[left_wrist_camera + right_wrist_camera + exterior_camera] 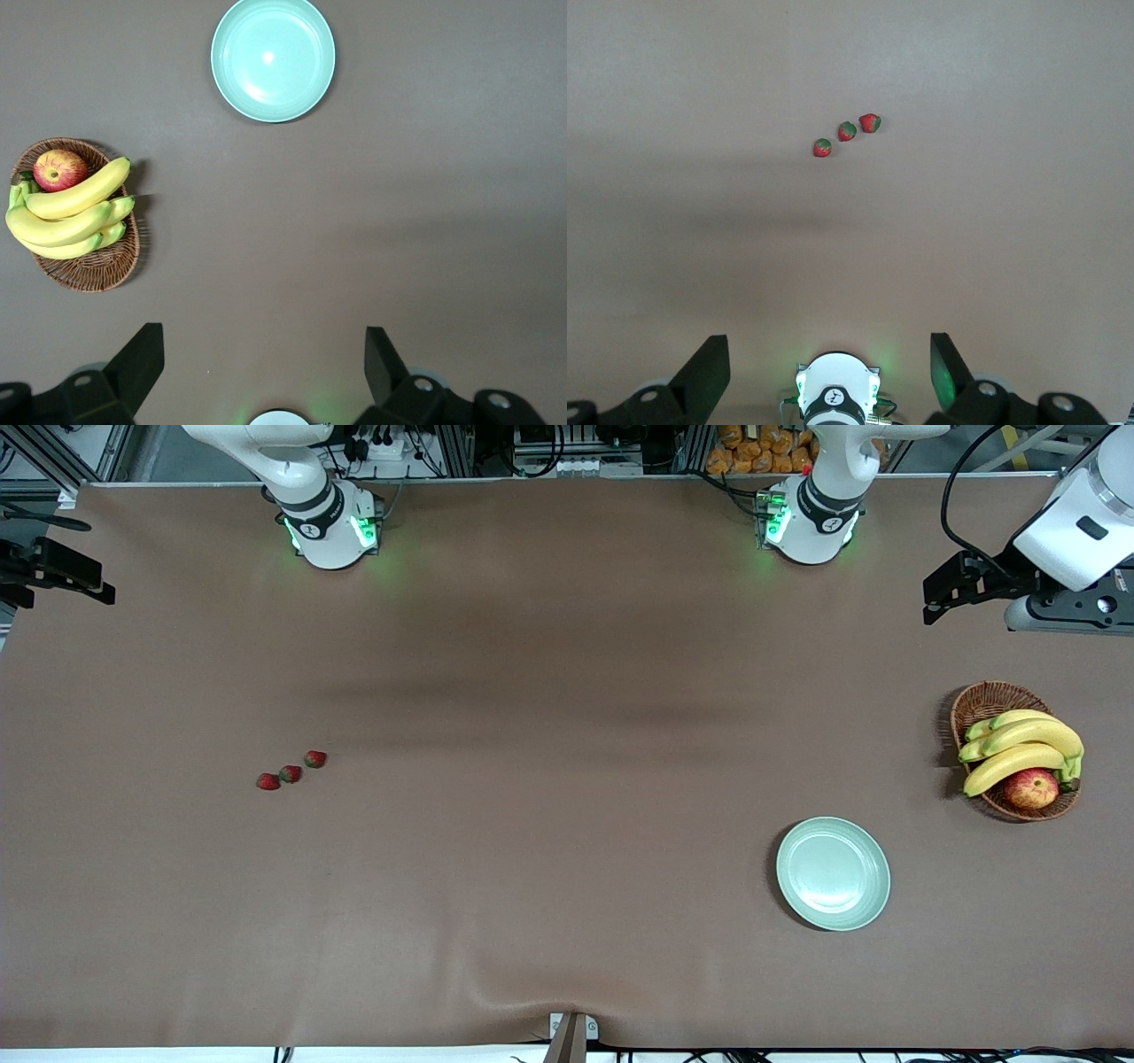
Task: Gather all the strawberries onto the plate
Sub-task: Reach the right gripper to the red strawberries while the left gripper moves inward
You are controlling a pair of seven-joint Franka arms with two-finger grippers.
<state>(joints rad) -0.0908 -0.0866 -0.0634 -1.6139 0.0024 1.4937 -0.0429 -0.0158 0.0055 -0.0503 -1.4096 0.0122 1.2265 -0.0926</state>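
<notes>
Three small red strawberries (267, 781) (290, 773) (314, 759) lie in a short row on the brown table toward the right arm's end; the right wrist view shows the strawberries (847, 131) too. The pale mint-green plate (833, 873) sits bare toward the left arm's end, nearer the front camera than the basket, and the left wrist view looks down on the plate (273, 58). My left gripper (264, 329) hangs open high over the table near its own base, holding nothing. My right gripper (829, 337) is likewise open and high over its base, well apart from the berries.
A brown wicker basket (983, 700) with bananas (1019, 748) and a red-yellow apple (1031, 788) stands at the left arm's end, also seen as the basket (89, 270) in the left wrist view. The arm bases (332, 527) (811, 518) stand along the table's back edge.
</notes>
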